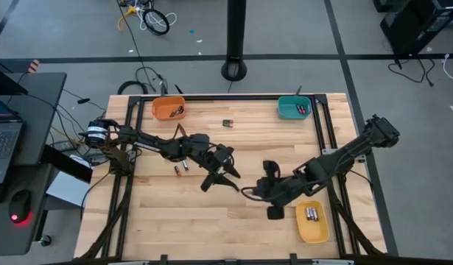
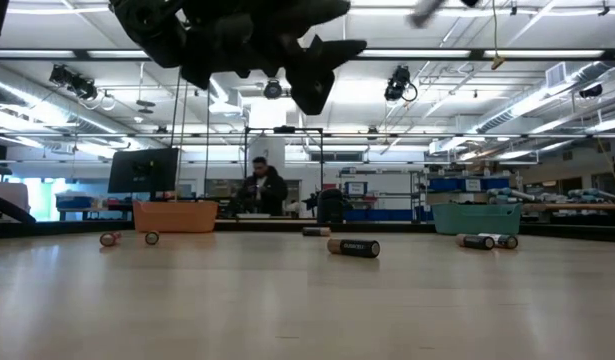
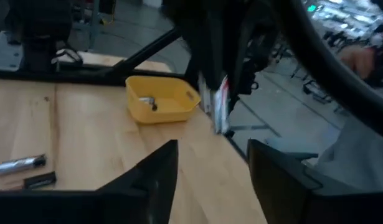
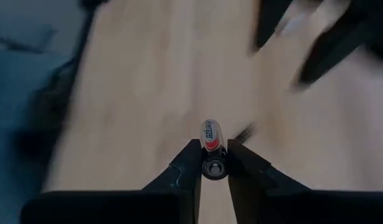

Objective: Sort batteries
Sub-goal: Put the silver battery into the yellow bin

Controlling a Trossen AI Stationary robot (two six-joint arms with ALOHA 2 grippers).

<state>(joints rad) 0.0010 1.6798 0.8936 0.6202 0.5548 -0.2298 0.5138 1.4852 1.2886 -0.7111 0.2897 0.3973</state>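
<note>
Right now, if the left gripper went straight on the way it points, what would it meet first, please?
Probably the right gripper, which holds a battery upright just ahead of the open left gripper; the yellow bin lies off to one side. Depth is unclear.

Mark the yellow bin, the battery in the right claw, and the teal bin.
yellow bin (image 1: 317, 230): high view, on its bare floor toward the near end.
battery in the right claw (image 4: 211, 135): right wrist view, on its silvery label side.
teal bin (image 1: 286, 110): high view, on its bare floor.
</note>
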